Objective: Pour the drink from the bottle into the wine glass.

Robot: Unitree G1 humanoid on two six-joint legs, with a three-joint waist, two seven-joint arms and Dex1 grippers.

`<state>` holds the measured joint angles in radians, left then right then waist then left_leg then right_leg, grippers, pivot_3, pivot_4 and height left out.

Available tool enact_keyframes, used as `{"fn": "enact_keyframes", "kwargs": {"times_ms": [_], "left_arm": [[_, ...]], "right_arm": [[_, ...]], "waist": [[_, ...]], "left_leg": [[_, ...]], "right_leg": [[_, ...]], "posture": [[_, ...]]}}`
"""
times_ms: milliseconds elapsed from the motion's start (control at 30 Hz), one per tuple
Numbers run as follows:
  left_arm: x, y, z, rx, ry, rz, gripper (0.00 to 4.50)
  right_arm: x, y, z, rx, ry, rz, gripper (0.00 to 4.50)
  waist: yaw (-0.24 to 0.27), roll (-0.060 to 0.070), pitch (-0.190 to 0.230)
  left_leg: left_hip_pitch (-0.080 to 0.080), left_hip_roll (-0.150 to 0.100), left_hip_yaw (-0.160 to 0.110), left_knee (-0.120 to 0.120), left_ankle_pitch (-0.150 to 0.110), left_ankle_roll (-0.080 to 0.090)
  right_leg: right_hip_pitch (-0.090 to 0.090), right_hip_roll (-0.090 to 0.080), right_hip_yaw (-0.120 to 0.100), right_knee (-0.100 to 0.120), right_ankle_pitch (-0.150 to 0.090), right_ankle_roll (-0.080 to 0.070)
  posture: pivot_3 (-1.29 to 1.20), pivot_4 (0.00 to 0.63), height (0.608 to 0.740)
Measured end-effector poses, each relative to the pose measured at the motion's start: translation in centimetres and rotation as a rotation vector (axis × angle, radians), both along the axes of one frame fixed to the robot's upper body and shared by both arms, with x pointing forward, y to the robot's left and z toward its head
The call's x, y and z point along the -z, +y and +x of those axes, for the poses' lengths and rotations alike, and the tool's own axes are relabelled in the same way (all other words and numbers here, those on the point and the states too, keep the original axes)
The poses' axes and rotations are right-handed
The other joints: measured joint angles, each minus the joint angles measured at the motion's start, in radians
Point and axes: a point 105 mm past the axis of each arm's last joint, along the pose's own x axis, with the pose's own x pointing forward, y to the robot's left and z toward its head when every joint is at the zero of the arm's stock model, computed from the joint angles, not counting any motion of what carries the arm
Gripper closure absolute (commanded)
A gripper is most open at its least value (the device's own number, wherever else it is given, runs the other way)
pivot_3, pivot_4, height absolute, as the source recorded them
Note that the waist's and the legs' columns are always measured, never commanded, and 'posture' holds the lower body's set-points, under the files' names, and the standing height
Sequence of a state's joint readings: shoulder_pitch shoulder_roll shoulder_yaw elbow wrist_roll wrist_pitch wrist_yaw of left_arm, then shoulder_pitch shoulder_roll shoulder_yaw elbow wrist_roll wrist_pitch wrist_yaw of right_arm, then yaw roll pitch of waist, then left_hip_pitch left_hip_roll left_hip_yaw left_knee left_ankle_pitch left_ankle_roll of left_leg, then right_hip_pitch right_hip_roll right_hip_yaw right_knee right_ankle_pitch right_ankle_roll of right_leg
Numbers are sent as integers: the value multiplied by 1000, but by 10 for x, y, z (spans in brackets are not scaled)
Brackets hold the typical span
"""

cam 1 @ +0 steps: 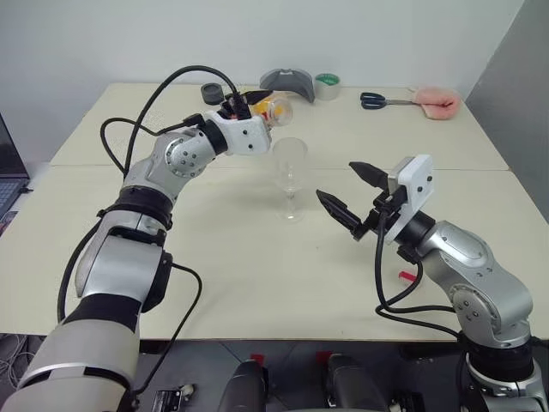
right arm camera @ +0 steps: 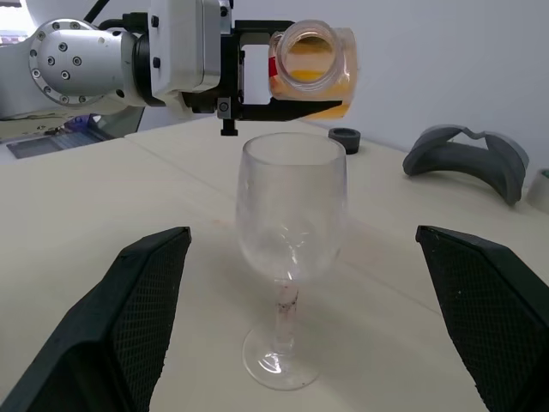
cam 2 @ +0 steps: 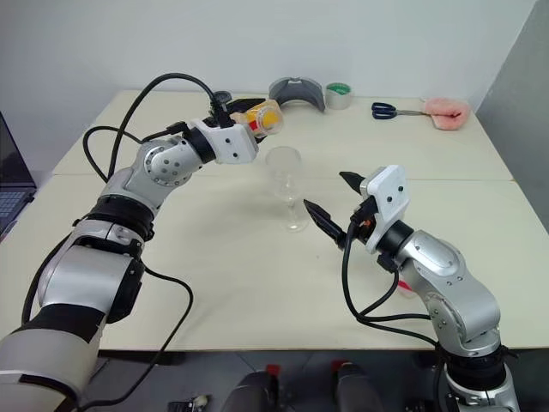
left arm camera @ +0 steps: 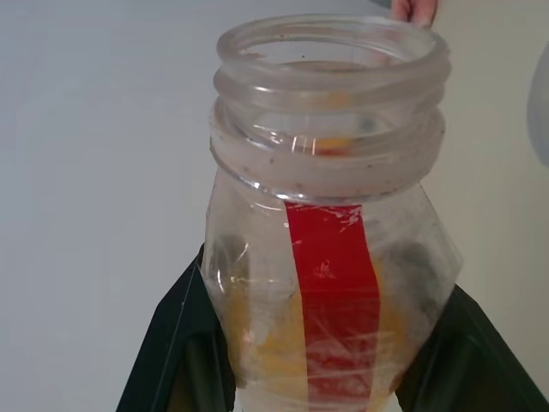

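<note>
Just above the middle of the left eye frame, the left gripper [cam 1: 257, 110] is clamped on the small clear plastic bottle with a red-and-yellow label strip [cam 1: 273, 109], tipped onto its side with its open mouth facing the clear stemmed wine glass with a tulip bowl [cam 1: 291, 180], which stands upright on the pale cream table [cam 1: 257, 275] just below and to the right of it. The step in hand looks like the tilt that begins the pour: the orange-yellow translucent drink [right arm camera: 313, 73] lies pooled along the bottle's low side, and the glass bowl appears empty. Next, the mouth probably needs bringing over the rim and tipping further, slowly enough that the stream lands inside. The right gripper [cam 1: 349, 199] hovers at centre right of the frame, fingers spread wide and empty, near the glass but not touching.

The right wrist view shows the mouth somewhat behind and above the rim, which the head views leave unclear. The left wrist view shows the cap off and the black fingers [left arm camera: 184, 343] pressing both sides of the bottle
</note>
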<state>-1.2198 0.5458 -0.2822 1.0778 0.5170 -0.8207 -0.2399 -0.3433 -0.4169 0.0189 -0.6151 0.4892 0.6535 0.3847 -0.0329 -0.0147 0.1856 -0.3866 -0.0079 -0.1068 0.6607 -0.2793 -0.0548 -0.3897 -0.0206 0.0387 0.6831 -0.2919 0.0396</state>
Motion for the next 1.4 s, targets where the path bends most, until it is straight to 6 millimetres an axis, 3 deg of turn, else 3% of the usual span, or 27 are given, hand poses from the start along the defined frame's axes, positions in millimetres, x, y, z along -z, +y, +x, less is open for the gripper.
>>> {"fn": "enact_keyframes", "kwargs": {"times_ms": [300, 533, 1400], "left_arm": [[-1, 1, -1, -11, -79, 47, 2703], [-19, 0, -3, -18, -174, 66, 2703], [-17, 3, 1, -55, -247, 114, 2703]], "right_arm": [[0, -2, 0, 2, 5, 6, 0], [-2, -6, -2, -6, -7, 23, 0], [-1, -2, -13, -62, -12, 30, 0]], "waist": [[0, 0, 0], [0, 0, 0], [0, 0, 0]], "left_leg": [[0, 0, 0, 0, 0, 0], [0, 0, 0, 0, 0, 0], [0, 0, 0, 1, 0, 0]], "right_leg": [[0, 0, 0, 0, 0, 0], [0, 0, 0, 0, 0, 0], [0, 0, 0, 1, 0, 0]], "posture": [[0, 150, 740], [0, 150, 740], [0, 150, 740]]}}
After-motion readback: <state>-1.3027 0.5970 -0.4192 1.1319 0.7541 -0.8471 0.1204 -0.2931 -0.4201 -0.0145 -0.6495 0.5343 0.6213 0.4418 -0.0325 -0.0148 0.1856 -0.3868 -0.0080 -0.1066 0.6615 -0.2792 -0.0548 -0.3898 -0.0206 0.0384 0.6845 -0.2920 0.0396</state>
